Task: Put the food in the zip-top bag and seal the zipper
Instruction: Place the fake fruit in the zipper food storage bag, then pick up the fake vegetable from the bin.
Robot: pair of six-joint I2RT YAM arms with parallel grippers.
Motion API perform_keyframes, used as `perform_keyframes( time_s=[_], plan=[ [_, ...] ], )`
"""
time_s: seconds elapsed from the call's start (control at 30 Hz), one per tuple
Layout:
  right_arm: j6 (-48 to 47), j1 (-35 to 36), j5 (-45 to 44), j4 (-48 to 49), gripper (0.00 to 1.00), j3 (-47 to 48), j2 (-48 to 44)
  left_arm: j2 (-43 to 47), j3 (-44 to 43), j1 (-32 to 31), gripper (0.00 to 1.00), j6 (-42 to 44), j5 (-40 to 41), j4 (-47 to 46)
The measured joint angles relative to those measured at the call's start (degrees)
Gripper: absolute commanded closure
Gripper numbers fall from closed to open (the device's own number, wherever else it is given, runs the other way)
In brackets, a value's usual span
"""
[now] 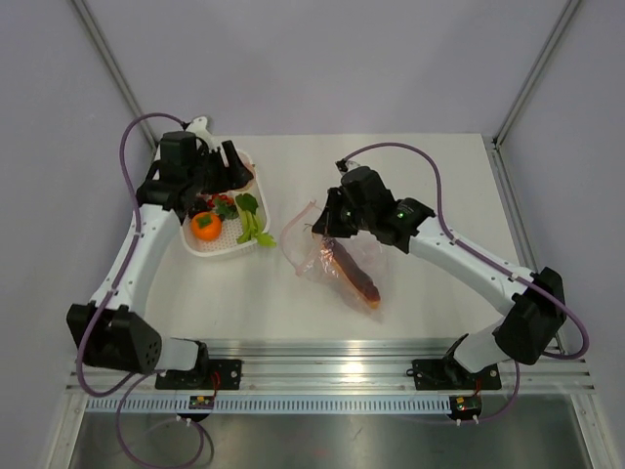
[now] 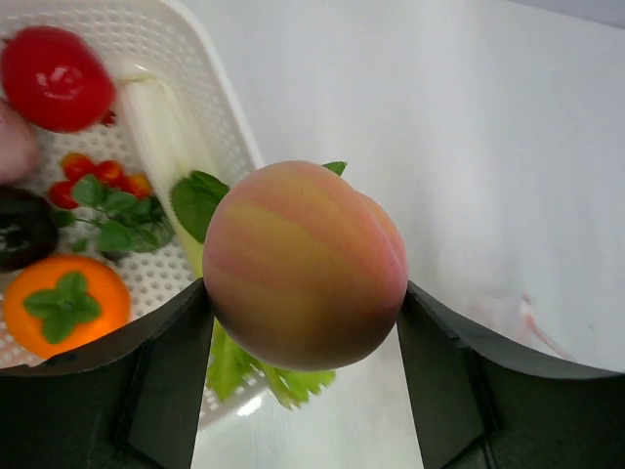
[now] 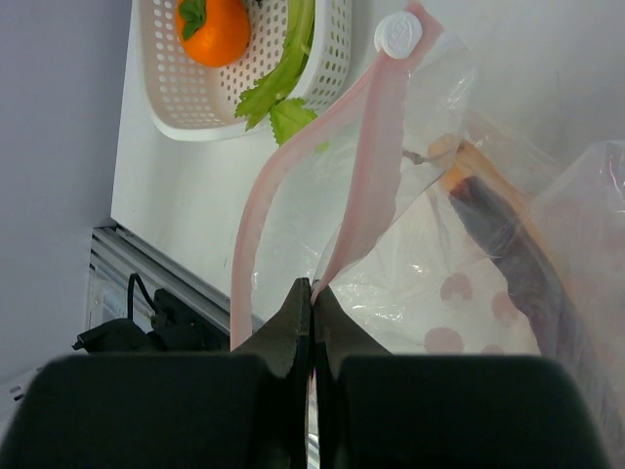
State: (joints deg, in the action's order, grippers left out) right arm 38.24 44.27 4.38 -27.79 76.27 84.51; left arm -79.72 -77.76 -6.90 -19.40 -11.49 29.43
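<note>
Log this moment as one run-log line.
left gripper: shut on peach | right gripper: shut on zipper, zip-top bag mouth open | in bag: eggplant, carrot | in basket: orange, tomato, celery

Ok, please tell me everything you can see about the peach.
The peach is round and smooth, like plastic, pink-orange with pale yellow streaks. The left gripper holds it by its sides between two dark fingers. Nothing else seems to touch it. It hangs over the rim of the white basket, above green leaves.
</note>
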Motion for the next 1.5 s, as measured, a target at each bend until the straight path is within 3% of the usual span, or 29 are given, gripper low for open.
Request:
perform_keyframes(
  time_s=[0.23,0.5,0.57,0.63,0.73,0.8,1.23,1.33,1.5],
  plan=[
    [0.0,0.0,1.16,0.55,0.99,0.9,0.92,10.71,3.34,-10.45,0.64,-0.39,-7.17,4.2],
    [-0.02,0.0,1.01,0.66,0.99,1.11,0.79,12.46,11.43,-20.61,0.64,-5.53,-10.43,0.76],
    [-0.39,-0.02,-0.02,-0.68,0.99,1.11,0.42,12.46,14.49,-21.55,0.51,-7.39,-10.6,-0.26],
    [-0.76,-0.02,-0.81,-1.64,0.99,1.11,-0.04,12.46,16.09,-22.51,0.26,-8.59,-10.4,-0.63],
    [-0.85,-0.02,-0.98,-2.01,0.99,1.11,-0.74,12.48,16.5,-23.8,0.06,-9.27,-10.23,-0.28],
    [-0.83,0.0,-0.85,-1.77,0.99,1.14,-1.09,12.7,16.5,-24.3,0.01,-9.49,-10.21,-0.24],
    [-0.83,0.0,-0.9,-1.51,0.99,1.14,-1.53,13.75,6.1,-23.06,0.01,-4.48,-4.66,7.58],
    [-0.83,0.0,-0.92,-1.64,0.99,1.03,-2.43,13.6,5.73,-18.01,0.05,-4.46,-4.13,6.82],
    [-0.83,0.0,-0.9,-1.57,0.99,0.37,-4.46,9.81,5.6,-7.87,0.01,-6.4,-2.27,6.05]
  ],
)
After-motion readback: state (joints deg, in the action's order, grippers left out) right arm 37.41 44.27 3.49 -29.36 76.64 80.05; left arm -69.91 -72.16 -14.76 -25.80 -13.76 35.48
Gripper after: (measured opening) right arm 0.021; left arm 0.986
